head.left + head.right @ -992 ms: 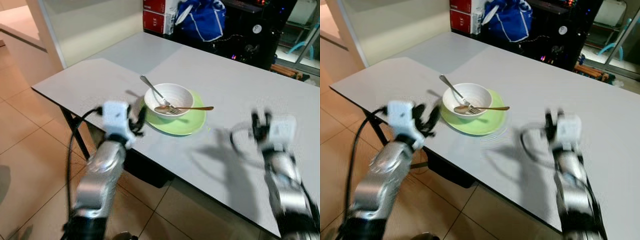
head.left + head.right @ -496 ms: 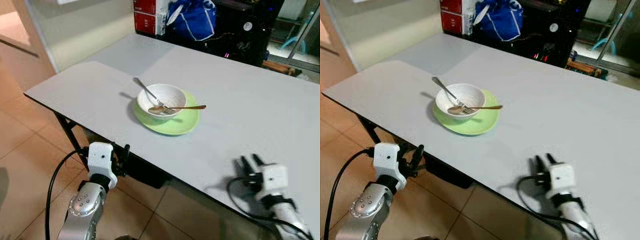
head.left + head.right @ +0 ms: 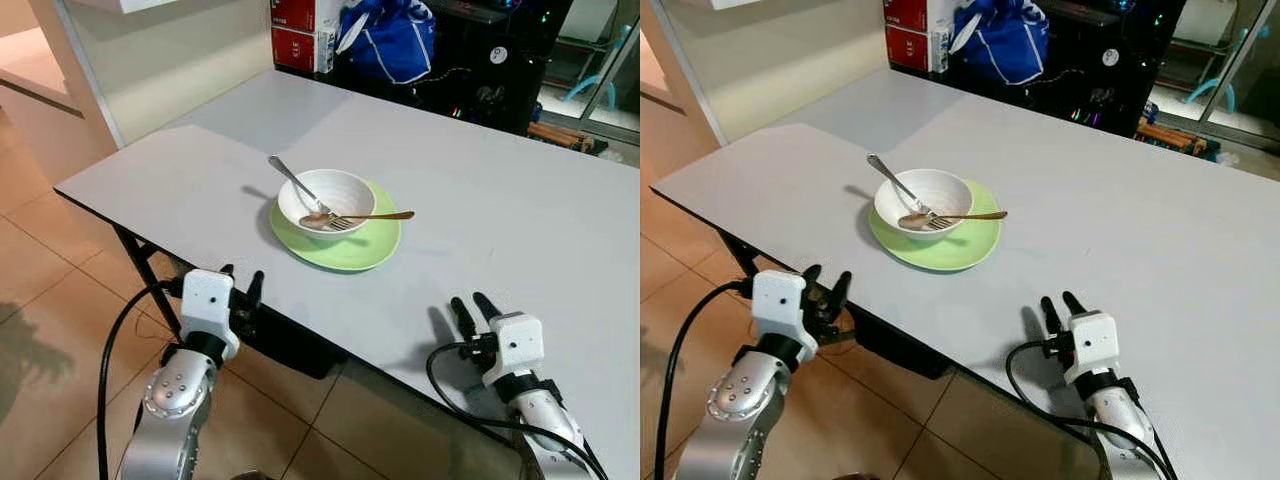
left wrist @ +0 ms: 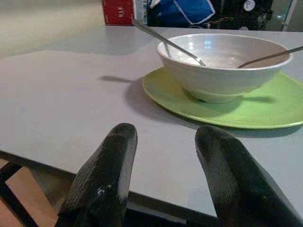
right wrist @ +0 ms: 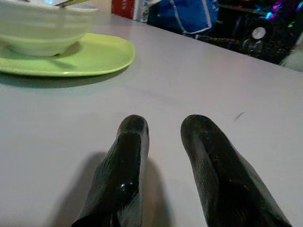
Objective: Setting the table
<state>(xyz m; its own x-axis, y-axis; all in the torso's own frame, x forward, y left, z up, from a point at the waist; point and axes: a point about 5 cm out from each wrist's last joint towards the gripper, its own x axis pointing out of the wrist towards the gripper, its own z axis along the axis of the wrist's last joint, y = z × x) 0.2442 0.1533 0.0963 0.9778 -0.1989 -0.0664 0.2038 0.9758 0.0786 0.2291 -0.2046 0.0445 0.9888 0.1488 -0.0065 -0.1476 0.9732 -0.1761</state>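
While both arms are held low at the near edge of the table (image 3: 520,210), the scene is set down as follows.

Place setting: a white bowl (image 3: 330,200) is seen standing on a green plate (image 3: 375,245) toward the near left part of the table, well ahead of both grippers.
Cutlery: a silver fork (image 3: 292,178) is leaned in the bowl with its handle out to the far left; a gold spoon (image 3: 365,216) is laid across the rim, its handle pointing to the right.
Left gripper (image 3: 242,290): held at the table edge, in front of the plate; its fingers (image 4: 106,172) are parted and nothing is held.
Right gripper (image 3: 468,312): held just above the tabletop to the right of the plate; its fingers (image 5: 130,161) are spread apart and empty.
Risk, left side: if the left gripper is lowered straight, the table edge could be struck, judged from how close above it the fingers sit.
Risk, cutlery: the spoon is only laid across the rim, so it could be knocked off by a clumsy reach; the bowl could be slid on the plate by a push.
Risk, cables: the loose black cables at both wrists could be caught on the table edge.
Writing: white print is seen on the red boxes (image 3: 300,35) at the far end, but it cannot be read; no other label is legible.
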